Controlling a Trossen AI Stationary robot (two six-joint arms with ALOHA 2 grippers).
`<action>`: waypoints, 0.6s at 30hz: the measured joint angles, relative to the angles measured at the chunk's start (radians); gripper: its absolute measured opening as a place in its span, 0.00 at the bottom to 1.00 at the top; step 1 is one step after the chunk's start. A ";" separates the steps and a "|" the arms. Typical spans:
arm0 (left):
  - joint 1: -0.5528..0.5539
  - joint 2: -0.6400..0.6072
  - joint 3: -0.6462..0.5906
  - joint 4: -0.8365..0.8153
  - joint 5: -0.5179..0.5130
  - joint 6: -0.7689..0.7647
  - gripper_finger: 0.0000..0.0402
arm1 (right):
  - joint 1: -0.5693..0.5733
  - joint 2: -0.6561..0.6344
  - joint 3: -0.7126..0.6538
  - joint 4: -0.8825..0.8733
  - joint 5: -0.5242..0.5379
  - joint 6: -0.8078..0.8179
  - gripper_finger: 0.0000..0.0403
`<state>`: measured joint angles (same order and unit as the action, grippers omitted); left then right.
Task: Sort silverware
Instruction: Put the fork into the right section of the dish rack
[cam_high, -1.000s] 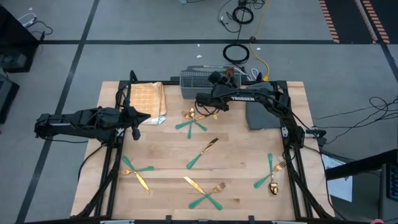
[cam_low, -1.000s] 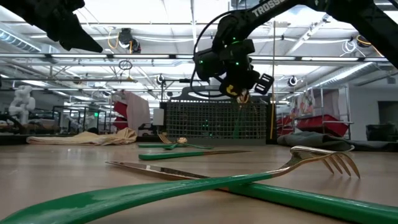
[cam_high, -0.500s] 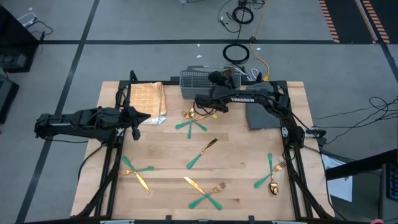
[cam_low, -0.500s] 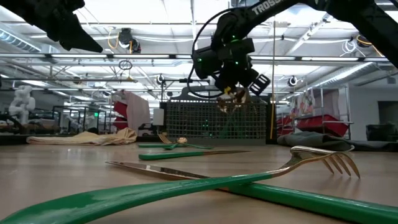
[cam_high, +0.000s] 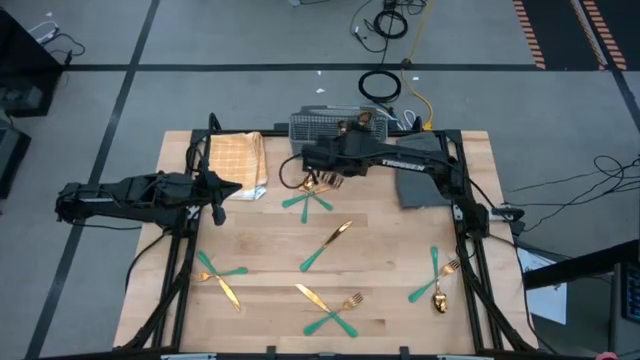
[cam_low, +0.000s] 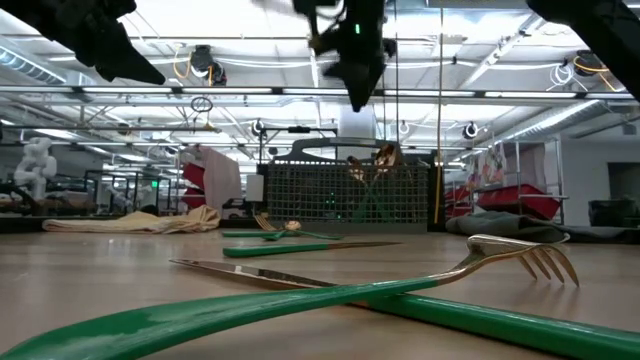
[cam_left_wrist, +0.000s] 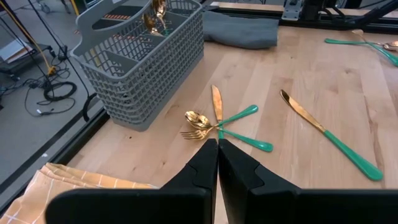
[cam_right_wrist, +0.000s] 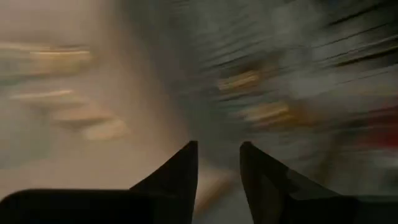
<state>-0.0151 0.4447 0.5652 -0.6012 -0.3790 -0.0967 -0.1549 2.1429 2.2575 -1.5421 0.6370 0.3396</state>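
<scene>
My right gripper (cam_right_wrist: 217, 163), jaws parted and empty, hangs just in front of the grey basket (cam_left_wrist: 143, 68) at the table's far edge, where gold-headed pieces (cam_left_wrist: 155, 17) already stand upright, while the remaining silverware (cam_high: 308, 196) lies scattered for sorting.

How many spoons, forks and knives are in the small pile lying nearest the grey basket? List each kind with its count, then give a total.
Spoon: 1
Fork: 1
Knife: 1
Total: 3
</scene>
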 joint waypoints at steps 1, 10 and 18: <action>0.000 0.000 0.000 0.000 0.000 0.000 0.05 | 0.011 0.000 0.022 -0.024 -0.135 0.067 0.27; 0.000 0.000 0.000 -0.002 0.000 -0.001 0.05 | 0.270 -0.117 -0.168 -0.030 -0.531 0.374 0.27; 0.000 0.000 0.000 -0.001 0.005 0.000 0.05 | 0.559 -0.405 -0.659 -0.033 -0.620 1.050 0.27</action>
<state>-0.0154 0.4446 0.5649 -0.6027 -0.3742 -0.0971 0.4038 1.7378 1.5987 -1.5748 0.0166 1.3896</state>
